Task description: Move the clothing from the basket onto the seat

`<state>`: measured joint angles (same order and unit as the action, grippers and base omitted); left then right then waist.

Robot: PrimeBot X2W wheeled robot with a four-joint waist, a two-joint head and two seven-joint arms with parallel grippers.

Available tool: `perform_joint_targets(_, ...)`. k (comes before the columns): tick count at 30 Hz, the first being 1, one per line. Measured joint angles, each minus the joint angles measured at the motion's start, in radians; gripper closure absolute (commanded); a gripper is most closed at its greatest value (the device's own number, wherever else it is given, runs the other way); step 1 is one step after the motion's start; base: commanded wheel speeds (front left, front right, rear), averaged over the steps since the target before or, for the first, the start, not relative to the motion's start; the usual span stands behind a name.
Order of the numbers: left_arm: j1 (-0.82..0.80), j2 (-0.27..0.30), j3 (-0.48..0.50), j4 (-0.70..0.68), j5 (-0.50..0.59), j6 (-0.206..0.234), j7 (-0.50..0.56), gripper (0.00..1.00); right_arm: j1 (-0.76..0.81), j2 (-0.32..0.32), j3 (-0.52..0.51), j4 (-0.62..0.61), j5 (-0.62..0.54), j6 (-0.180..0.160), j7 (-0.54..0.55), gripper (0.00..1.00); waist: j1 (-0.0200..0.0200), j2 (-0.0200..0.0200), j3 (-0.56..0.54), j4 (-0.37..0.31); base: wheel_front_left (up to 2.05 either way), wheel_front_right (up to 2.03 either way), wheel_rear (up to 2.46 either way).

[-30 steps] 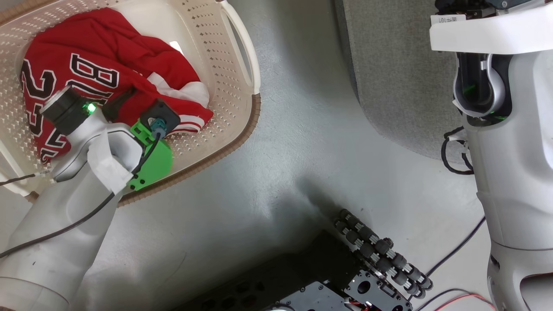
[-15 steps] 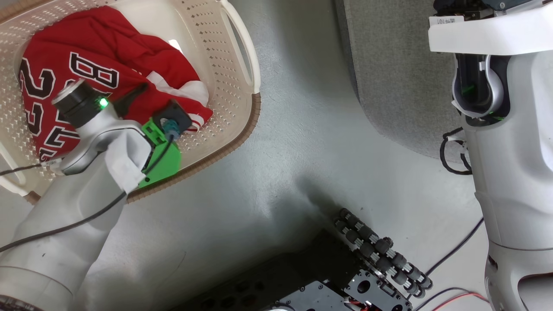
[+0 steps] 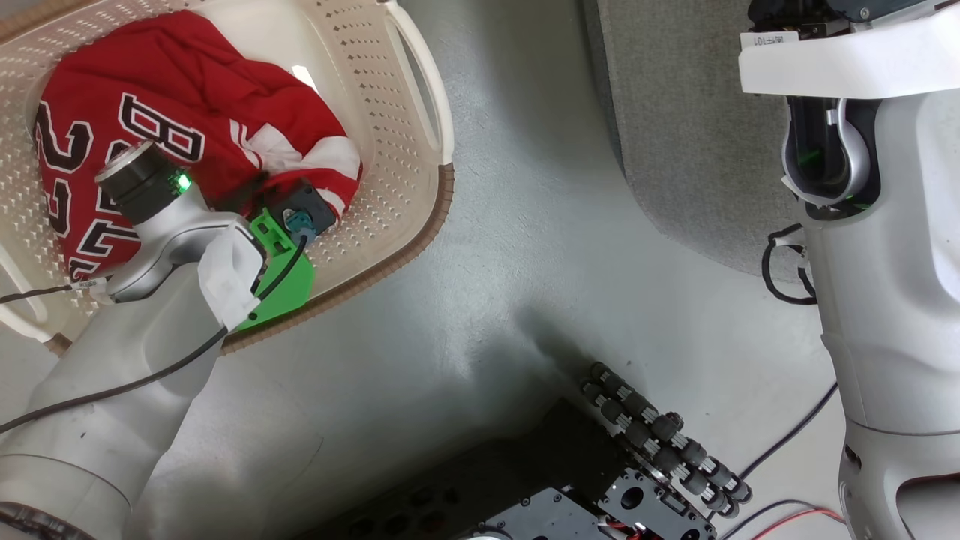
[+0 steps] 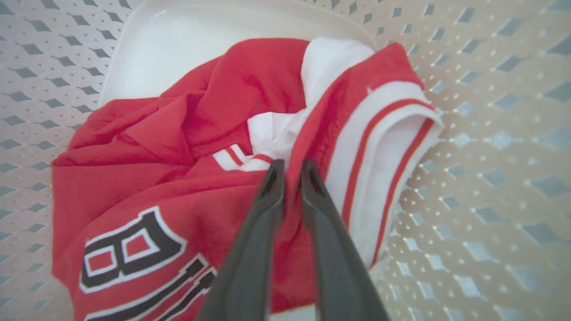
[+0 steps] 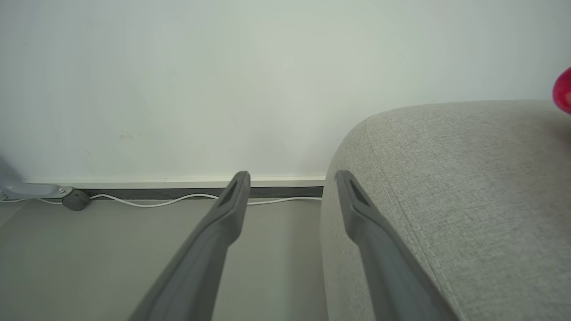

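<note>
The red clothing, with black lettering and white trim, lies bunched in the cream perforated basket at the head view's upper left. My left arm reaches into the basket. In the left wrist view my left gripper is closing on a fold of the red clothing beside its white striped trim. In the head view, the wrist hides most of the left gripper. My right gripper is open and holds nothing, beside the rounded corner of the grey seat. The seat also shows at upper right.
My robot base with black rollers and loose cables sit on the grey floor at the bottom. My pale right arm stands at the right edge. A white cable runs along the wall's skirting. A blurred red shape touches the seat's far edge.
My left arm has shifted a little to the right inside the basket. The clothing's white trim has been drawn in and bunched at the gripper.
</note>
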<state>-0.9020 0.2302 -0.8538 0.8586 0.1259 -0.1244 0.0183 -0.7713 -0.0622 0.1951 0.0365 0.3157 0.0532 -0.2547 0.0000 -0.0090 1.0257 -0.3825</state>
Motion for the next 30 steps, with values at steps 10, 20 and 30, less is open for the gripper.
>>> perform_joint_targets(10,-0.002,0.000,0.021,0.001,-0.043,0.000,-0.031,1.00,-0.001,0.005,0.003,0.011,-0.001,0.016,0.000,0.00,0.0000,0.0000,-0.012,-0.006,0.00,0.00,0.00)
perform_joint_targets(20,0.001,-0.070,0.088,-0.041,-0.125,0.017,-0.153,1.00,0.013,0.006,-0.015,0.050,-0.026,0.017,0.000,0.00,0.0000,0.0000,-0.075,0.009,0.00,0.00,0.00)
perform_joint_targets(30,0.041,-0.152,0.171,-0.092,-0.242,0.038,-0.247,1.00,0.092,0.002,-0.030,0.107,-0.066,0.026,0.000,0.00,0.0000,0.0000,-0.185,0.061,0.00,0.00,0.00)
